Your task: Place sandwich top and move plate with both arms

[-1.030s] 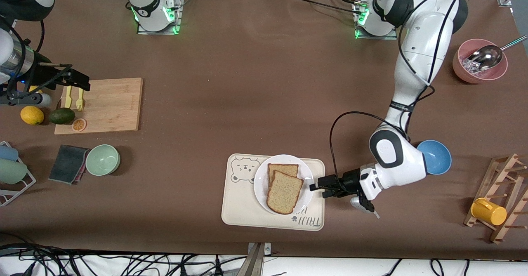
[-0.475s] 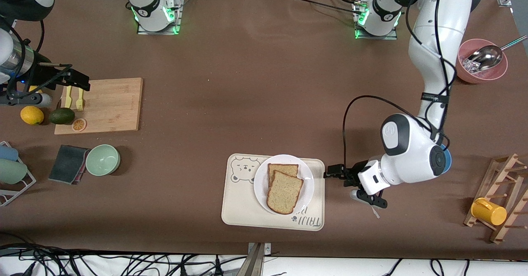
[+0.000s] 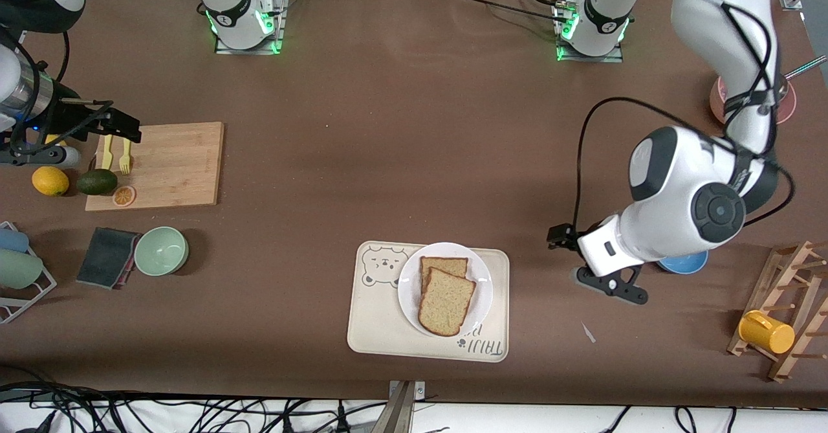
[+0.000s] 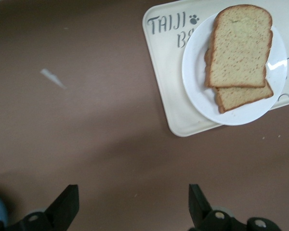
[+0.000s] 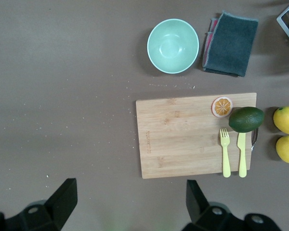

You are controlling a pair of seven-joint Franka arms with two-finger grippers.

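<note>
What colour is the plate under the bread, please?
Plain white plate; the left wrist view shows it best.

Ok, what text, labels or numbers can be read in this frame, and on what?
"TAIJI", with a paw print after it: on the tray, in the left wrist view.
"B...": second line on the tray, the rest hidden under the plate.
No other words or numbers can be read anywhere.

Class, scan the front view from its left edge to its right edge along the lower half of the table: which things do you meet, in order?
Grey cloth → green bowl → cream tray → plate → left gripper → yellow cup.
</note>
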